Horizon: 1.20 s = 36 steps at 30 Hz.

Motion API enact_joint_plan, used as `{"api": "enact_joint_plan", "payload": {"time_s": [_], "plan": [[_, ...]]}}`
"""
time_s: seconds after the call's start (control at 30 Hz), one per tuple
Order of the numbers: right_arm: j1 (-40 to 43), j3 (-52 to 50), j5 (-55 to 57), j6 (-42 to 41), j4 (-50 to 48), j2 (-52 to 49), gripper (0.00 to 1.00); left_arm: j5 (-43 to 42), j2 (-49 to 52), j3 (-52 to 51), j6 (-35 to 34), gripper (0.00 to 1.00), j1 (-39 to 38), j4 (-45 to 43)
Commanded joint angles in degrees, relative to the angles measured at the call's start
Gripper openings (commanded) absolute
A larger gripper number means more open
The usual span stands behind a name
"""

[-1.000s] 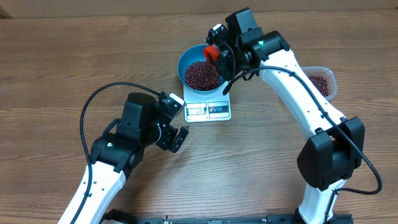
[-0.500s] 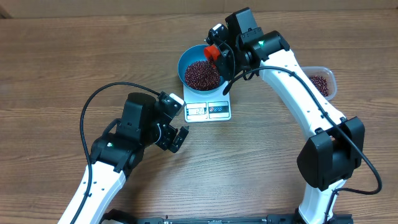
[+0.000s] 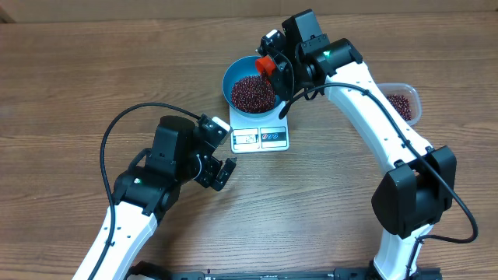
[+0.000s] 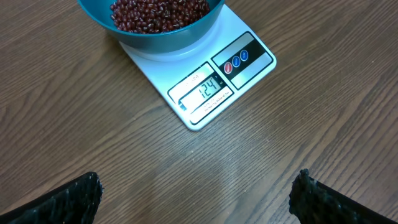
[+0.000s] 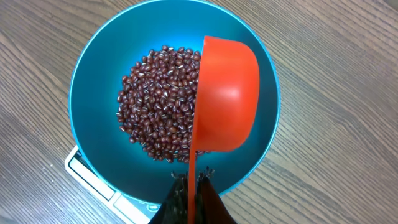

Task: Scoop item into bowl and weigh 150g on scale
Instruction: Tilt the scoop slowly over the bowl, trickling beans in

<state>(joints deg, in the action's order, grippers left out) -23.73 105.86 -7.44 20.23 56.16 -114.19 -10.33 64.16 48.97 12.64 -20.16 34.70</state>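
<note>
Right claw (image 5: pixel 189 190) pinches the scoop (image 5: pixel 227 93) by its handle, cup tipped sideways just ahead above the beans (image 5: pixel 155 106) to empty into the bowl (image 5: pixel 87 81) on the scale (image 4: pixel 245 28), while left claw (image 4: pixel 194 200) hangs spread, display (image 4: pixel 204 92) ahead, likely for reading.

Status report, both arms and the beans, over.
Right gripper shut on scoop, tipped over bowl. Left gripper open, clear of scale. Beans in bowl, scale reads 124. Nothing in the way.

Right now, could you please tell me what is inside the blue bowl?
A heap of red-brown beans lies in the bowl. An orange scoop, tipped on its side above them, hides whatever lies beneath it.
</note>
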Motion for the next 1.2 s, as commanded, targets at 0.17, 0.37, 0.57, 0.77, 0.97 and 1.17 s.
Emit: {"api": "enact_joint_plan", "payload": {"time_s": [0.17,0.37,0.57,0.77,0.97,1.17], "plan": [[-0.4,1.9,0.4,1.3,-0.3,0.1,0.04,-0.7,0.3,-0.5,1.3,1.00,-0.1,0.0],[-0.4,1.9,0.4,1.3,-0.3,0.1,0.04,-0.7,0.3,-0.5,1.3,0.99,-0.1,0.0],[-0.5,1.9,0.4,1.3,-0.3,0.1,0.04,-0.7,0.3,-0.5,1.3,1.00,-0.1,0.0],[-0.5,1.9,0.6,1.3,-0.2,0.1,0.04,-0.7,0.3,-0.5,1.3,0.99,-0.1,0.0],[-0.5,1.9,1.0,1.3,0.3,0.1,0.04,-0.7,0.3,-0.5,1.3,1.00,-0.1,0.0],[-0.5,1.9,1.0,1.3,0.3,0.1,0.04,-0.7,0.3,-0.5,1.3,1.00,-0.1,0.0]]}}
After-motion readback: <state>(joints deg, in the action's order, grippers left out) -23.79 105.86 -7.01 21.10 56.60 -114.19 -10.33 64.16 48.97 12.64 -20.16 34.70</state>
